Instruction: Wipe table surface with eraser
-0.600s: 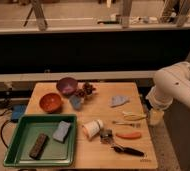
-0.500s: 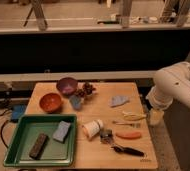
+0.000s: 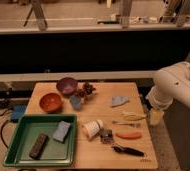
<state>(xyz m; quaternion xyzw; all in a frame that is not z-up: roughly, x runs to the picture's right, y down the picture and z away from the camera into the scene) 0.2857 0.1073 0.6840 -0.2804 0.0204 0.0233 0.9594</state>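
Eraser [image 3: 38,145] seen laid in green tray [image 3: 43,118], well apart from gripper [image 3: 156,117], which was held at far edge of table surface [image 3: 95,157]; grip state could not be told.

Spotting eraser [image 3: 38,145] in green tray [image 3: 53,153] w/ blue-grey sponge [image 3: 61,131] just beside; gripper [image 3: 155,117] over at rt edge of table surface [image 3: 101,106], well apart.

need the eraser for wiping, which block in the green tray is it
The dark brown-black oblong eraser, lying left of the squarer blue-grey sponge. The gripper hangs at the right edge of the table.
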